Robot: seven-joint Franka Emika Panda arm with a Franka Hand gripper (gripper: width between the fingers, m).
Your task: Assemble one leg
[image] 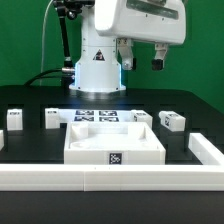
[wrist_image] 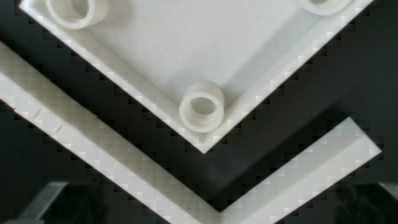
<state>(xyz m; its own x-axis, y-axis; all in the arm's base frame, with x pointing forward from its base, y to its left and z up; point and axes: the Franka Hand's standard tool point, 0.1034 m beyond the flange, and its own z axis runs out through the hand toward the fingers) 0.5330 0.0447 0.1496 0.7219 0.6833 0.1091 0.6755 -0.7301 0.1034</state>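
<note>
Gripper (image: 142, 62) hung high above white panel's corner, jaws wide apart, holding nothing. Leg (image: 172, 121) lay loose near far edge, exterior view's right, apart from panel (image: 115, 140) by front edge. Socket (wrist_image: 201, 107) empty: judged nothing fitted yet, whole job left

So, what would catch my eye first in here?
The big white arm looms at the back, its claw open and empty above the black table. Under it, mid-table, lies a wide white panel; the wrist view shows round sockets in its corner. Small white legs stand to either side.
</note>
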